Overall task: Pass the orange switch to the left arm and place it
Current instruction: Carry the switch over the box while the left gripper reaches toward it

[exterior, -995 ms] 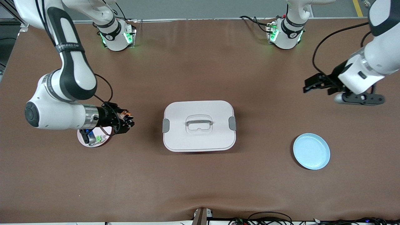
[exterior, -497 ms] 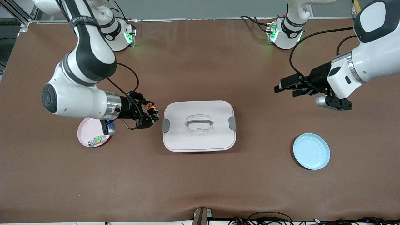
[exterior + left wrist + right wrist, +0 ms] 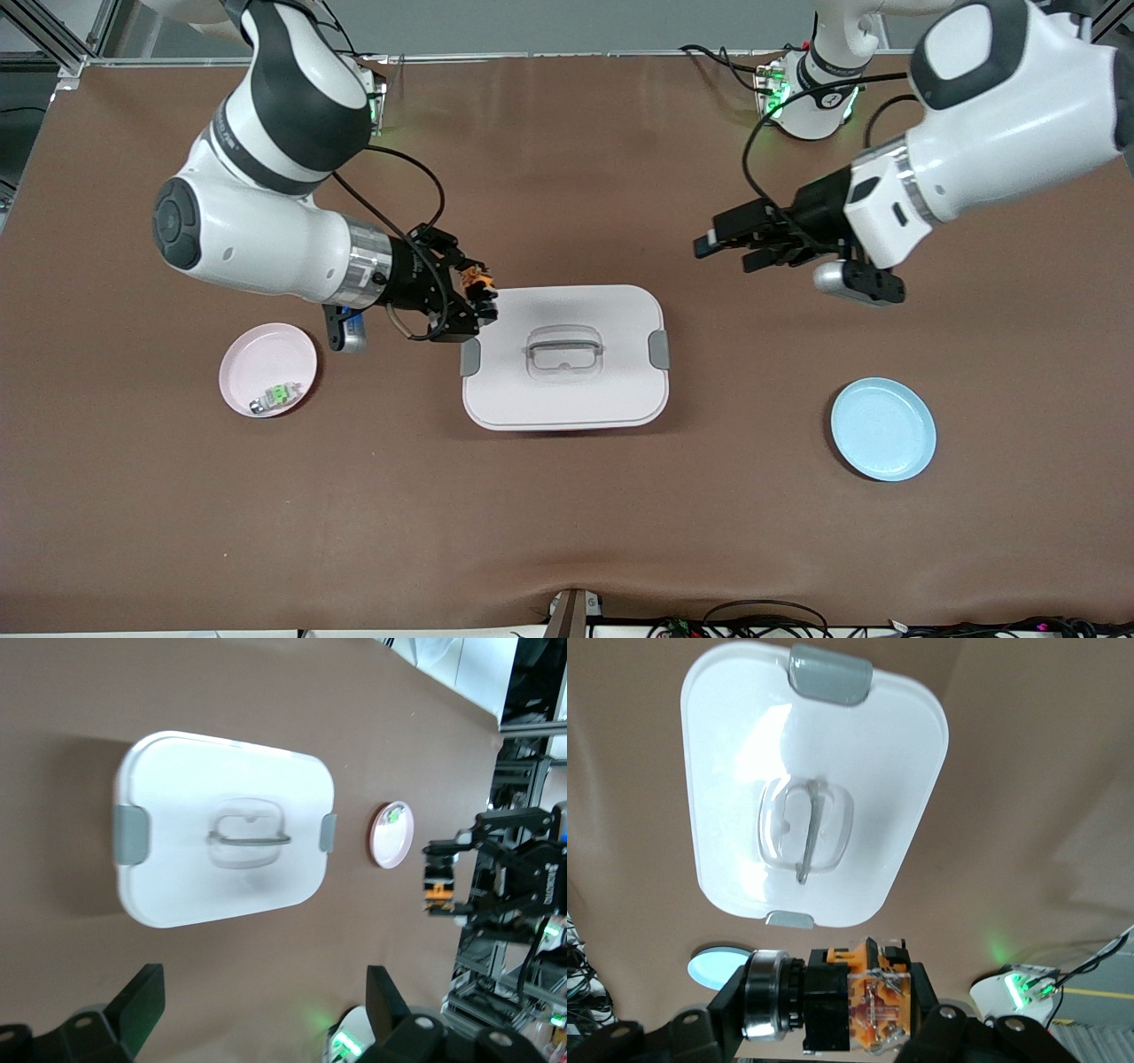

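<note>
Right gripper (image 3: 478,297) clamps the orange switch (image 3: 479,280) over the box (image 3: 564,356) corner, its base hidden by fingers; left gripper (image 3: 735,245) hangs spread wide, empty, over brown table (image 3: 567,514). Pink plate's (image 3: 267,369) small part too tiny to ID; blue plate (image 3: 883,429) bare.

Pink plate (image 3: 267,356), blue plate (image 3: 883,429), green-and-silver switch (image 3: 273,396)

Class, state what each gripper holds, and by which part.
Right gripper: the orange switch, clamped across its orange-and-black body. Left gripper: open, holding nothing.

My right gripper (image 3: 483,297) has carried the orange switch (image 3: 479,279) off the pink plate (image 3: 232,377) to the box (image 3: 611,399) corner — my left gripper (image 3: 719,251) has swung in toward the box.
</note>
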Controlling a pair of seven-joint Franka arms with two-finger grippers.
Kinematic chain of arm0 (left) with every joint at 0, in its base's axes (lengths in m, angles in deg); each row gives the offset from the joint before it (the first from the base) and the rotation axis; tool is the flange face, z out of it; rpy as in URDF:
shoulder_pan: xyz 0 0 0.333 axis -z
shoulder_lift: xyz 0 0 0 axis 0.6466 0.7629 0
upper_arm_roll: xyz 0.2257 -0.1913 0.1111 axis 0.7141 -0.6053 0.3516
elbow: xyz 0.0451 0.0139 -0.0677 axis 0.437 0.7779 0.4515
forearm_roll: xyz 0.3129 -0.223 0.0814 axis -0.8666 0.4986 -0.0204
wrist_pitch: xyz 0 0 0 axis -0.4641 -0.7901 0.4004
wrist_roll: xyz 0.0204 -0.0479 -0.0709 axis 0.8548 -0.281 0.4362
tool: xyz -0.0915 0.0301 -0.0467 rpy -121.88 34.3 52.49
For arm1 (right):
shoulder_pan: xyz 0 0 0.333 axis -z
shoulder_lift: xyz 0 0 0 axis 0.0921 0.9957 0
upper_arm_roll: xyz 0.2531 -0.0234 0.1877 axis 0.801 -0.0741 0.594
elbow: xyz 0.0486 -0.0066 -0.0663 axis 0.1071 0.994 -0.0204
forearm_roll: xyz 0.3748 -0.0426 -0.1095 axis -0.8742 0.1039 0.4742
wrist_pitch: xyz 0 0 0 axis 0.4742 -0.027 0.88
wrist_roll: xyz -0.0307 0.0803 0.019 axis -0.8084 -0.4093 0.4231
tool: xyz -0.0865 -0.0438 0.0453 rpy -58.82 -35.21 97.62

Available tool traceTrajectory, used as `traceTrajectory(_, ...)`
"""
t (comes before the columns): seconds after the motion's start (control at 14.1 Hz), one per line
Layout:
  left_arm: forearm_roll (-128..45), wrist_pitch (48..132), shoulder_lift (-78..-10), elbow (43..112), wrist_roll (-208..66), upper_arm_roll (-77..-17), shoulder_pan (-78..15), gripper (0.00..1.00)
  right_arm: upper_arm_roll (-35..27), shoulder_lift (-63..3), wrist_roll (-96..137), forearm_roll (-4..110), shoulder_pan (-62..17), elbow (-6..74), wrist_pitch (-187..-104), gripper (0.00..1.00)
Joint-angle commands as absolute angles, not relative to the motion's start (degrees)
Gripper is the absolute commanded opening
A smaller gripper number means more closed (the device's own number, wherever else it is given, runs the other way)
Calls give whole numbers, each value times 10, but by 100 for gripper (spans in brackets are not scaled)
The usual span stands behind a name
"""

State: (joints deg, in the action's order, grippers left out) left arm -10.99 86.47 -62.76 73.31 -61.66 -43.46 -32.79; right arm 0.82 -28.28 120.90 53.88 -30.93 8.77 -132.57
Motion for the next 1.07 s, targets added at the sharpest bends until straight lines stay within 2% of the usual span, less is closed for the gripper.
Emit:
traceTrajectory(0.0, -99, 924, -611, 734, -574, -461, -321, 100, 15, -225, 1278, 530, -326, -3, -1311, 0)
traceTrajectory(0.36, -98, 967, -585, 730, -542, -462, -288, 100, 16, -173, 1350, 530, -364, -77, -1326, 0)
traceTrajectory(0.57, -98, 1012, -570, 729, -529, -462, -261, 100, 17, -171, 1372, 530, -381, -80, -1353, 0)
traceTrajectory(0.99, -99, 1013, -542, 714, -528, -462, -249, 100, 34, -171, 1399, 530, -392, -86, -1393, 0)
